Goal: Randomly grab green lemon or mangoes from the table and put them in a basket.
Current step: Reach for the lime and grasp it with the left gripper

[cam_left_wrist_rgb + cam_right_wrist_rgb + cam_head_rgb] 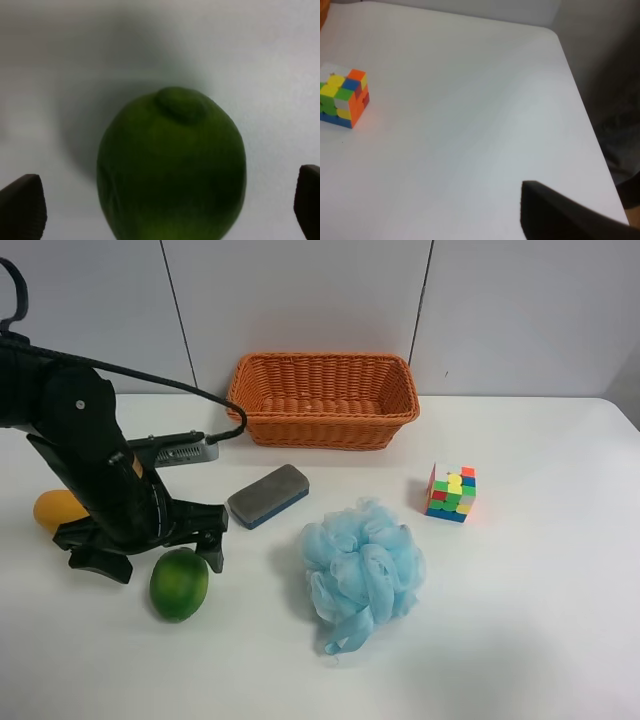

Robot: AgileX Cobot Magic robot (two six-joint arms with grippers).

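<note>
The left gripper [165, 207] is seen spread wide, its two dark ribbed fingers [22, 205] standing well apart on either side of the green lemon [172, 165] without touching it. The lemon is lying on the table [540, 590], its stem nub turned up towards the left wrist camera, and a soft shadow is thrown on the white surface behind it. In the exterior high view this arm is found at the left, bent low over the fruit. The mango [58, 508] is partly hidden behind the arm, near the lemon.

Of the right gripper [555, 215] only one dark edge is shown, so whether it is spread or closed cannot be told. A rounded table corner is seen beyond it.

A grey block with a blue edge [268, 494], a light blue mesh bath sponge [362, 570] and a colour puzzle cube [452, 492] are spread over the tabletop. The orange wicker basket [320, 430] is set at the far edge, against pale grey wall panels [300, 290].
</note>
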